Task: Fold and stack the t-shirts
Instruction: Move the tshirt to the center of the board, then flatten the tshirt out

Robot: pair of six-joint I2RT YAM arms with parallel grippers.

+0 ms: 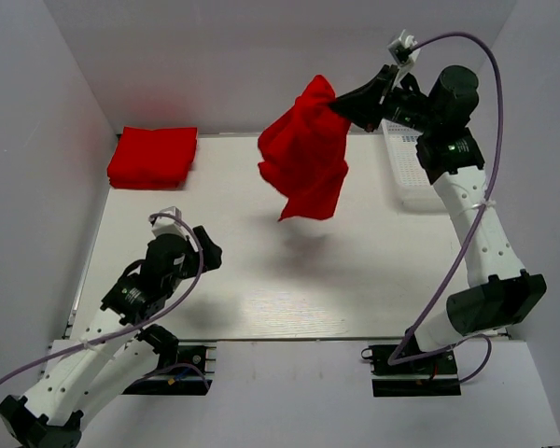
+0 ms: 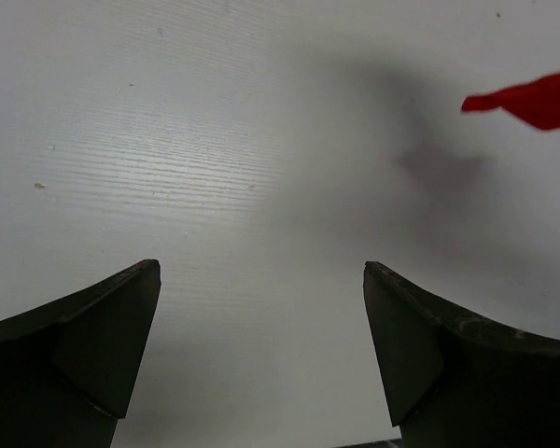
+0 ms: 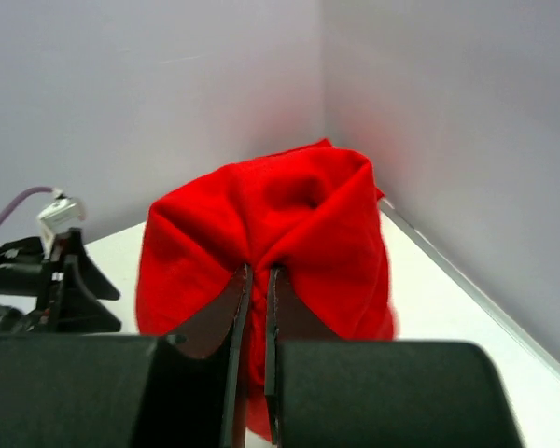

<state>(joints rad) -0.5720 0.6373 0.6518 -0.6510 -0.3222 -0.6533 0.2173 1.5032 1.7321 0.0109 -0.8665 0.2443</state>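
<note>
A crumpled red t-shirt point(image 1: 304, 154) hangs in the air over the back middle of the table, pinched at its top by my right gripper point(image 1: 337, 105). In the right wrist view the jaws are shut on a fold of that t-shirt point(image 3: 261, 219), with my right gripper point(image 3: 259, 273) buried in the cloth. A folded red t-shirt point(image 1: 153, 156) lies flat at the back left corner. My left gripper point(image 1: 208, 248) stands open and empty low over the front left of the table. Between its fingers, my left gripper point(image 2: 261, 271) shows only bare table, and a tip of the hanging t-shirt point(image 2: 532, 99) shows at the upper right.
A white mesh basket point(image 1: 409, 173) stands at the back right, partly behind the right arm. White walls close the table point(image 1: 355, 280) in at the back and both sides.
</note>
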